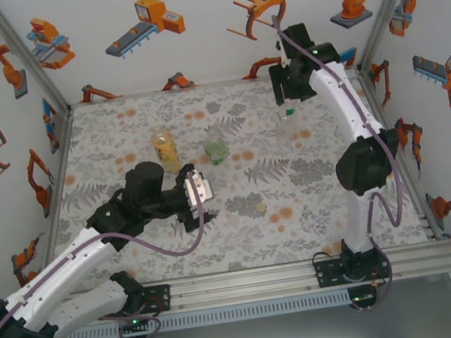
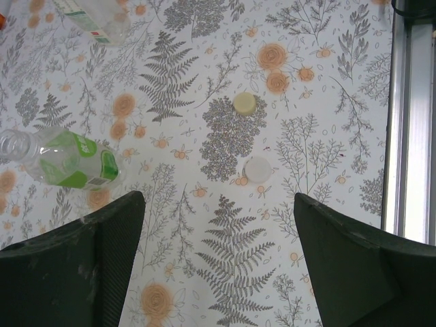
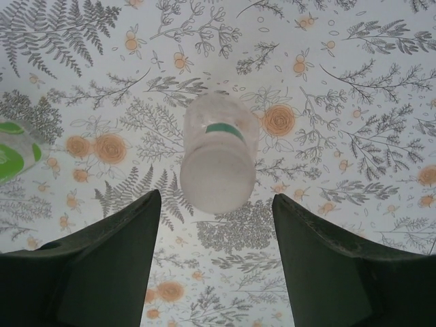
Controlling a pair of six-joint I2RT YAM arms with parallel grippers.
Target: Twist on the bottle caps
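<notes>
On the fern-print worktop (image 2: 327, 136), the white cap (image 2: 257, 169) lies flat just ahead of the open, empty left fingers (image 2: 102, 259), centred between them. The right fingers (image 3: 109, 266), also open, hover over the upright slim clear bottle (image 3: 219, 160).

Walls: white panels (image 1: 209, 53) with orange robot-arm stickers (image 1: 145, 25) are enclosing three sides | Surface: grey-fern, orange-flower printed table covering (image 1: 299, 217) is lying flat | Frame: silver aluminium extrusion rail (image 1: 249, 277) is running along the near edge | Light: shining evenly

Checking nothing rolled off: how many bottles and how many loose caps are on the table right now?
Bottles: 3 (amber bottle, green bottle, clear bottle)
Loose caps: 2 (yellowish cap, white cap)
Total: 5
</notes>
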